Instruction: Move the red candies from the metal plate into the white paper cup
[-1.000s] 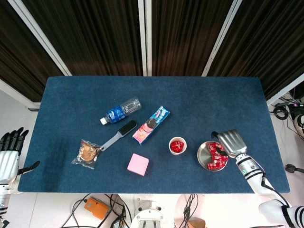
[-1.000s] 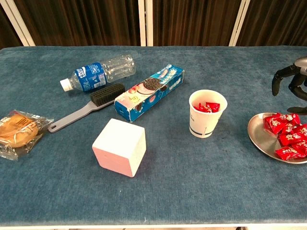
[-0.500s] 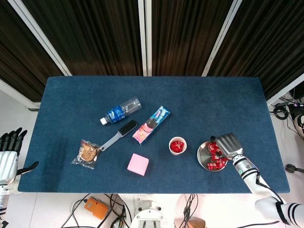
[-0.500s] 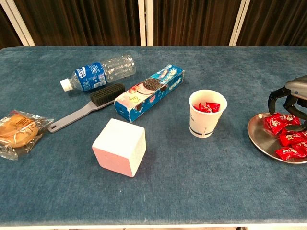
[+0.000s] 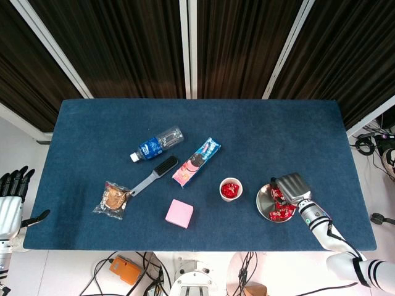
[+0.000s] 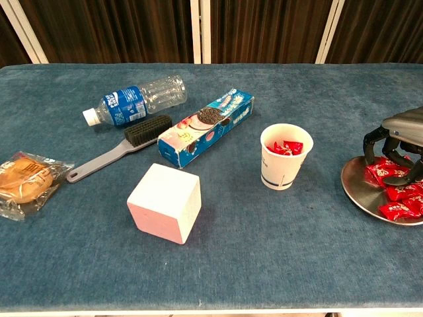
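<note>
At the far left, off the edge of the table (image 5: 92,117), the left hand (image 5: 11,200) is hanging with its fingers straight and spread, holding nothing. On the blue cloth nearest it, a wrapped bun (image 6: 25,179) is lying flat, and the grey handle of a brush (image 6: 119,150) is pointing toward that packet, with its black bristle head lying just below a plastic water bottle (image 6: 135,99) that is resting on its side. Next comes a box of sandwich cookies (image 6: 206,128), lying slantwise, and in front of it a pink cube (image 6: 164,203) is sitting alone near the front edge. Further right, the white paper cup (image 6: 285,157) is standing upright with a few red candies already showing inside it. Just beyond the cup, the metal plate (image 6: 360,191) is carrying the remaining red candies (image 6: 395,191), heaped together on its surface. The right hand (image 6: 395,142) is reaching down over the plate from the right, its dark fingers curled downward with their tips among the wrappers; whether it is actually pinching a candy cannot be told from either view.
</note>
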`<state>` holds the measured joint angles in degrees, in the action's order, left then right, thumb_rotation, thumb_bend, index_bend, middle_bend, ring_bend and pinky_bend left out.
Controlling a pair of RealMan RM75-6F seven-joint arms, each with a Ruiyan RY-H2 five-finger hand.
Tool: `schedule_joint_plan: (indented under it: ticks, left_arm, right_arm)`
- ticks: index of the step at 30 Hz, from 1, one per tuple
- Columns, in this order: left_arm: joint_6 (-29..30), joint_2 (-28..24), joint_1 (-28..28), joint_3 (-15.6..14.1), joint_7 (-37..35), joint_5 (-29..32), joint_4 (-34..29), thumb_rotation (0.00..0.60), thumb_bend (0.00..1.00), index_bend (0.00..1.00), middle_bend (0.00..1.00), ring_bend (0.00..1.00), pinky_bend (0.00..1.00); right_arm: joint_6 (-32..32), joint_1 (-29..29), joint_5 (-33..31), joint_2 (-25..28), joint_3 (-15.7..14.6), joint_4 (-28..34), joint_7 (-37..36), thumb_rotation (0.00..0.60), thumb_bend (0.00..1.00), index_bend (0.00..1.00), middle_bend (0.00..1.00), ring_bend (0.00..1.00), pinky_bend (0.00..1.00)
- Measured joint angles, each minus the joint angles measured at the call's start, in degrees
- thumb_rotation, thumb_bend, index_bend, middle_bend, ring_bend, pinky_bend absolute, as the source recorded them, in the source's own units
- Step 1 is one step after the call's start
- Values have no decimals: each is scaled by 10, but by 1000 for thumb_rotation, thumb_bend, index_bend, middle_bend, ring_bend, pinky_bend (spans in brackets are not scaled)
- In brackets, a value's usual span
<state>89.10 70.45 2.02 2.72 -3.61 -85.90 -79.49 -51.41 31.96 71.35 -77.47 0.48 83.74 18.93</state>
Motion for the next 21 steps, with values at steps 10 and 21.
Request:
schedule_joint_plan:
  ticks: [10, 21]
  left_arm:
    - [2, 1, -2, 0, -4, 1, 4, 600, 0, 49, 0, 0, 0]
    - [5, 1, -1, 2, -6, -2, 4, 600, 0, 48, 0, 0, 0]
  right_arm:
    - [-12, -1, 3, 5, 7, 13, -2, 600, 495, 644, 843, 996, 1000]
    - [-60, 7, 69, 59, 44, 136, -66, 600, 495, 634, 843, 996, 1000]
